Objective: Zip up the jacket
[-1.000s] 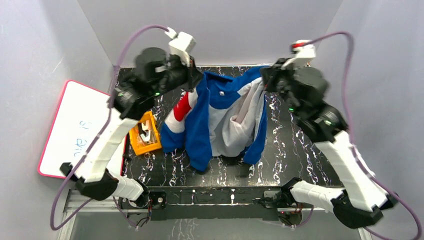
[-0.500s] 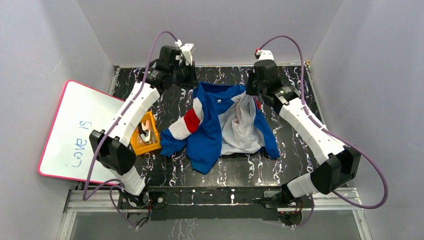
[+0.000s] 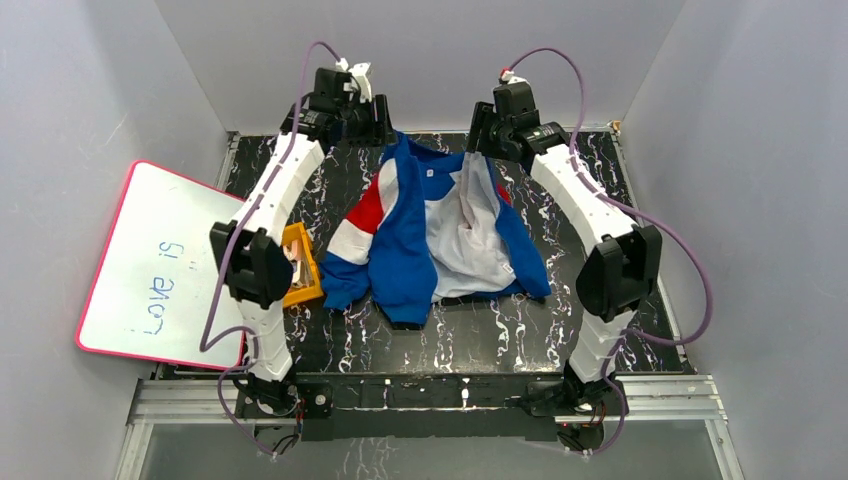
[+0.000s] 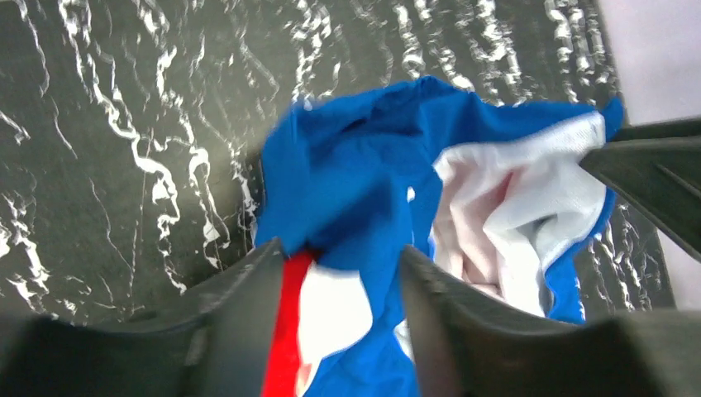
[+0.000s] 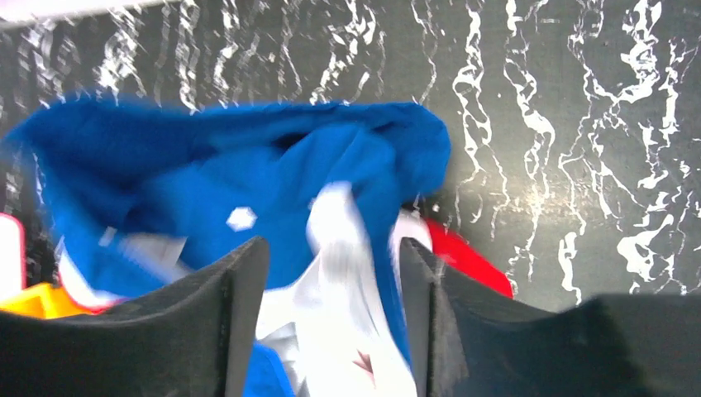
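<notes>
The jacket looks blurred; yellow box half-hidden.

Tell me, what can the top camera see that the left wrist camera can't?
Only the top view shows the whiteboard and the yellow box beside it. Only the left wrist view shows the left gripper up close, its jaws apart with fabric seen between them. Both show the jacket lying unzipped on the black marbled table.
</notes>
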